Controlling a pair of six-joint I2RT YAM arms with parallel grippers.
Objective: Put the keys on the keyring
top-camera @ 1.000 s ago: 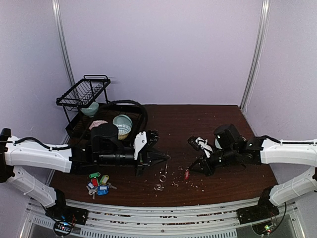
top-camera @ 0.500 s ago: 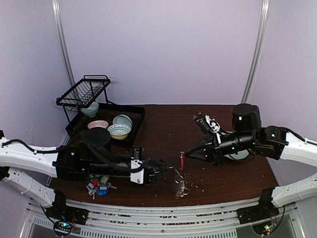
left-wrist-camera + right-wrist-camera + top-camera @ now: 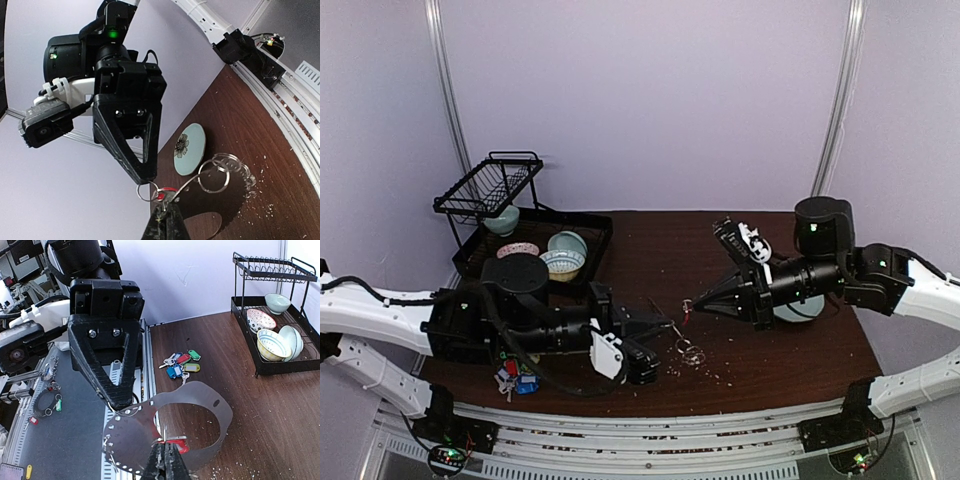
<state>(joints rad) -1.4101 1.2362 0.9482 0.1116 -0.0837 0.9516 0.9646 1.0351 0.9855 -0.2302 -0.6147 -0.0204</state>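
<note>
Nearest my bases, at about 8 o'clock on the desk, the spare keys lay heaped with their green, red, blue and yellow tags. None was threaded, and I judged they were waiting their turn. Just beyond, over the middle of the desk, my two arms met in the air. My left jaws were pressed together on the rim of the keyring, right by a small wire ring. They held the flat loop clear of the wood, I judged so that the ring was steady and offered to the other arm. My right jaws, reaching in from 3 o'clock, were pinched shut on the red-tagged key, brought up against the loop's rim. I could not tell whether the key had caught on any wire. Farther off at 3 o'clock a pale green plate lay flat beneath my right arm. Farthest, at 10 o'clock, the dish rack held its bowls well apart from the work.
</note>
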